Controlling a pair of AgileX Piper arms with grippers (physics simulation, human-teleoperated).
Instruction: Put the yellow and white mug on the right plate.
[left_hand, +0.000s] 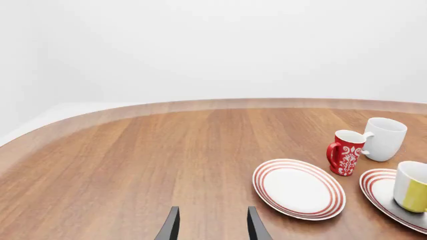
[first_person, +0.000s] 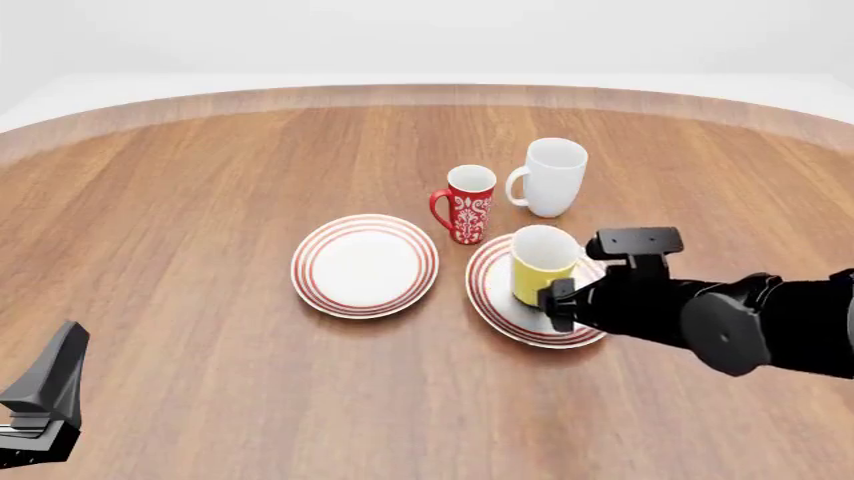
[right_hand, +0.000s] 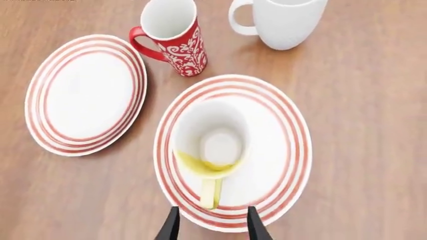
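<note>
Left wrist: left pincer (left_hand: 213, 226) apart, empty; mug (left_hand: 414, 186) far off on the right plate (left_hand: 377, 189).

Front: mug (first_person: 543, 262) just ahead of right pincer (first_person: 558, 304).

Right wrist: fingers apart, flanking handle (right_hand: 211, 193). Looks rigid, light, slippery; grip the handle.

The table (first_person: 200, 250) is seen in the front view from above and slightly behind the arms, looking forward and down. The left wrist view is set low and far back, facing almost level across the table toward its far edge, with the plates and mugs at one side. The right wrist view is held close, looking steeply down on the right plate (right_hand: 280, 145). The right plate, the left plate (first_person: 364, 266), the red mug (first_person: 469, 205) and the white mug (first_person: 553, 177) are shared by all three views.
</note>
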